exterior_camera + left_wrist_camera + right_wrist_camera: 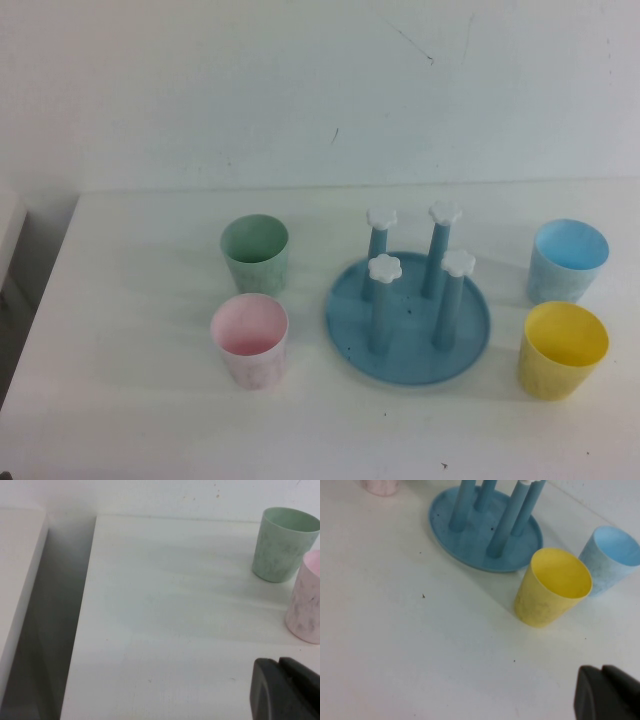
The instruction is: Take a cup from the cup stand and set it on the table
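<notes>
A: The cup [568, 260], where does it sit?

B: On the counter [150, 400], upright and mouth up, at the robot's right of the cup stand [407, 318] and apart from it. Start with the big things, though. The counter is a plain white top reaching a white wall behind, with a dark gap along its left edge.

A: And the stand?

B: A round, darker blue tray near the middle, slightly right. Four blue pegs rise from it, each with a white flower-shaped cap, and every peg is bare.

A: Other cups?

B: Three, all upright and open-topped. The yellow cup [562, 349] stands just in front of the light blue one, close but not touching. Across the stand, the green cup [255, 253] is farther back and the pink cup [250, 339] nearer the robot, a small gap between them.

A: The arms?

B: Neither shows from the high camera. The left gripper [286, 690] appears only as a dark edge in its own wrist view, low over bare counter on the left side, the green and pink cups beyond it. The right gripper [607, 694] is likewise a dark corner above the counter, short of the yellow cup.

A: Jaws wide or narrow?

B: Neither; both are fully shut. Nothing is seen between them.
</notes>
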You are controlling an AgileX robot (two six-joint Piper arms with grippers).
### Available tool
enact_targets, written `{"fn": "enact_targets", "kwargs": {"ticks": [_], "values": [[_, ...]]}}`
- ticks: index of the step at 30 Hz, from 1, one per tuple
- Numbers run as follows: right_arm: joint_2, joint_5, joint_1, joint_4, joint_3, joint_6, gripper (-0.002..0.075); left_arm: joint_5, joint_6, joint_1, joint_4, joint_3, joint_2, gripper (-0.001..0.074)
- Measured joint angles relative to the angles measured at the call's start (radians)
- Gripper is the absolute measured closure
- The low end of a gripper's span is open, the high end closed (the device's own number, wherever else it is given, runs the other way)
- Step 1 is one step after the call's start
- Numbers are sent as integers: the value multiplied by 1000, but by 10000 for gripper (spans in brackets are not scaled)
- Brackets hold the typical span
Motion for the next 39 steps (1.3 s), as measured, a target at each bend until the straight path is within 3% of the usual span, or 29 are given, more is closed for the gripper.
{"fn": "enact_targets", "kwargs": {"ticks": [19,30,39], "values": [[-24,-57,-2,-42,26,6,729,-1,-3,0,0,0,0,737],[-184,-355,-238,-282,286,373,729,-1,-10,0,0,0,0,737],[-185,-440,-250,-323,452,532,729,-1,-10,0,0,0,0,737]]}}
